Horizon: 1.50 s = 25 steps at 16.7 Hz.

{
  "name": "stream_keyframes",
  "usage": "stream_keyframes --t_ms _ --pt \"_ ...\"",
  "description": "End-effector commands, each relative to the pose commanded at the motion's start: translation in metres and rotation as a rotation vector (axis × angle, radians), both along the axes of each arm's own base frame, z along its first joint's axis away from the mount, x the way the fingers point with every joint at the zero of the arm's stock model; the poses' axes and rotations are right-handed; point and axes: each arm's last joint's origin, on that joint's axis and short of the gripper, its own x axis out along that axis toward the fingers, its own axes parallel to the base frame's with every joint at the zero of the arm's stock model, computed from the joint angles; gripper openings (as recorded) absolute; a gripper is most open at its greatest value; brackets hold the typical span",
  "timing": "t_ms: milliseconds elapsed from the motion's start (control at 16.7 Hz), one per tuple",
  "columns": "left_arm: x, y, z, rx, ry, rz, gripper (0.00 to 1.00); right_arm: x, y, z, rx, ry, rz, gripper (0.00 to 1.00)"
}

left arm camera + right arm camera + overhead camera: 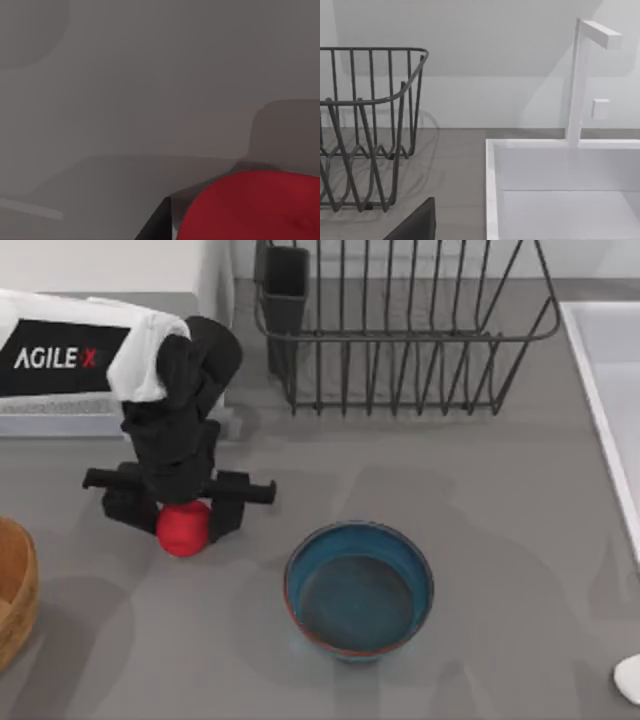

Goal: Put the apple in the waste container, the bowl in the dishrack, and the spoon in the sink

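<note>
Item 1, apple (183, 530): lay at 9 o'clock of the bowl (359, 588), between the left gripper (181, 508) fingers, apparently clamped; judged light, rigid, slippery-smooth, best taken across its widest girth.

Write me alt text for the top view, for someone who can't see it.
The left gripper is down over the apple on a grey table, left of the empty bowl. The dishrack stands behind, the sink at right, the waste container at left, the spoon at bottom right.
</note>
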Motion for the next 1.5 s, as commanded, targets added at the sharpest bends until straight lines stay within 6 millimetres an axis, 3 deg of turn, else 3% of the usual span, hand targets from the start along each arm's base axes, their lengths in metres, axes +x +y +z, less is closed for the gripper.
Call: stream_keyframes --t_ms 180,360,660,1080,1260,1380,1500 --pt "0.003 -0.012 0.015 0.023 -0.01 -0.078 0.0 0.0 0.0 0.0 0.0 0.0 0.0 1.0" --pt "0.006 -0.02 0.049 0.007 -0.053 -0.108 0.0 0.0 0.0 0.0 0.0 0.0 0.0 1.0" --pt "0.005 -0.004 0.097 -0.02 -0.056 -0.008 0.0 0.0 0.0 0.0 0.0 0.0 0.0 1.0" --pt "0.001 0.0 0.099 -0.016 -0.014 0.019 0.0 0.0 0.0 0.0 0.0 0.0 0.0 1.0" --pt "-0.013 0.0 0.1 0.043 -0.013 -0.044 0.0 0.0 0.0 0.0 0.0 0.0 0.0 1.0" --pt "-0.028 0.01 0.106 0.098 -0.018 -0.091 0.0 0.0 0.0 0.0 0.0 0.0 0.0 1.0" --pt "-0.043 0.031 0.117 0.145 -0.029 -0.105 0.0 0.0 0.0 0.0 0.0 0.0 0.0 1.0"
